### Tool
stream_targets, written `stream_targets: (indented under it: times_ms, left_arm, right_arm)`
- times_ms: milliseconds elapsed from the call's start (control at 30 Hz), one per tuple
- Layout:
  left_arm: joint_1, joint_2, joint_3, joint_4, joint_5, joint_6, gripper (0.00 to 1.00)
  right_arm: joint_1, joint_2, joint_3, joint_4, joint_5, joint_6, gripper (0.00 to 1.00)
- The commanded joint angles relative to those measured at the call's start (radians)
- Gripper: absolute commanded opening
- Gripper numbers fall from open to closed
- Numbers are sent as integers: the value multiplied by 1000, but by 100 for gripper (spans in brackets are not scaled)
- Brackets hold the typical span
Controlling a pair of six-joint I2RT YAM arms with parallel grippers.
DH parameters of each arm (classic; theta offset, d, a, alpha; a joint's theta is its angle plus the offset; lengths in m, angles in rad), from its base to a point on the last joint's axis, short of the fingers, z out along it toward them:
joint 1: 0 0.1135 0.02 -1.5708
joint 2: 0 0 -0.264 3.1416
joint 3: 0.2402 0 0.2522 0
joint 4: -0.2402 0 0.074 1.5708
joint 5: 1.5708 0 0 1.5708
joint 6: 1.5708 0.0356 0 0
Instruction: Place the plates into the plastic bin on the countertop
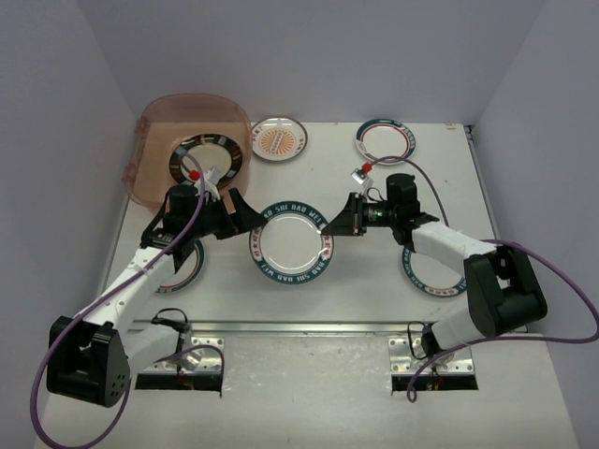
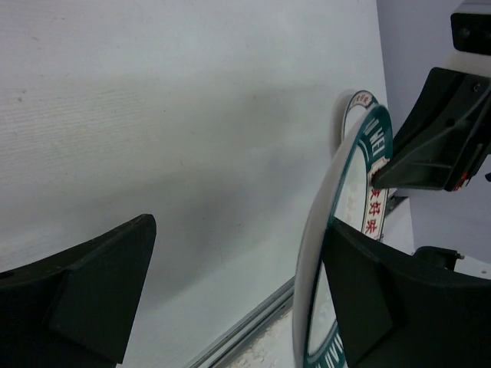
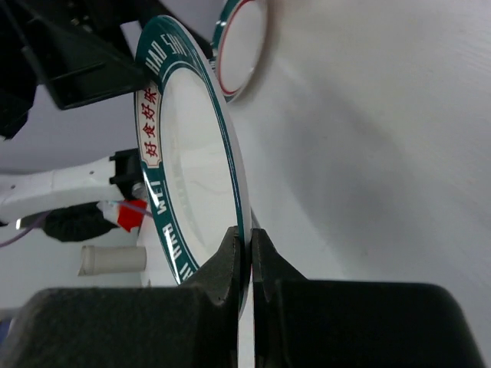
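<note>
A white plate with a teal lettered rim (image 1: 291, 242) hangs over the middle of the countertop (image 1: 374, 299) between both grippers. My right gripper (image 1: 339, 220) is shut on its right rim; the right wrist view shows the fingers (image 3: 230, 261) pinching the rim of this plate (image 3: 192, 161). My left gripper (image 1: 245, 217) is open around the left rim. In the left wrist view the plate (image 2: 311, 238) stands against one finger (image 2: 368, 307), with the other finger far off. The pinkish plastic bin (image 1: 154, 131) at the far left holds a dark plate (image 1: 208, 159).
An orange sunburst plate (image 1: 279, 140) and a white teal-rimmed plate (image 1: 385, 140) lie at the back. One plate (image 1: 426, 273) lies partly under the right arm and another (image 1: 185, 267) under the left arm. A metal rail (image 1: 299, 327) runs along the front edge.
</note>
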Motion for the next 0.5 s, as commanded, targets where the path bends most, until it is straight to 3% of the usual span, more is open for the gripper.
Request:
stream_targets:
  times_ms: [0,67,133,200,267,300,333,367,467]
  left_arm:
    - [-5,-6,34,88,15,6,68]
    - [-5,-9,39,90,44,6,48]
    - [-5,-13,39,99,80,7,38]
    - [-7,-15,36,121,140,4,12]
    - [-9,-15,48,145,160,1,0]
    - [-9,-17,57,145,155,-1,0]
    - [-9,-21,82,90,111,-2,0]
    - [-7,-25,114,35,50,-5,0]
    - [14,-29,246,-103,-170,-23,0]
  right_arm:
    - [49,-29,23,262,-152,124,0]
    - [56,-26,25,288,-141,155,0]
    - [57,-21,34,278,-125,157,0]
    - [57,-12,46,277,-115,166,0]
    - [55,-3,52,291,-106,182,2]
    - [54,-5,51,286,-97,177,14]
    - [47,-19,45,264,-74,168,66]
    - [35,-33,40,224,-42,149,98]
    - [-17,-82,30,54,82,57,99]
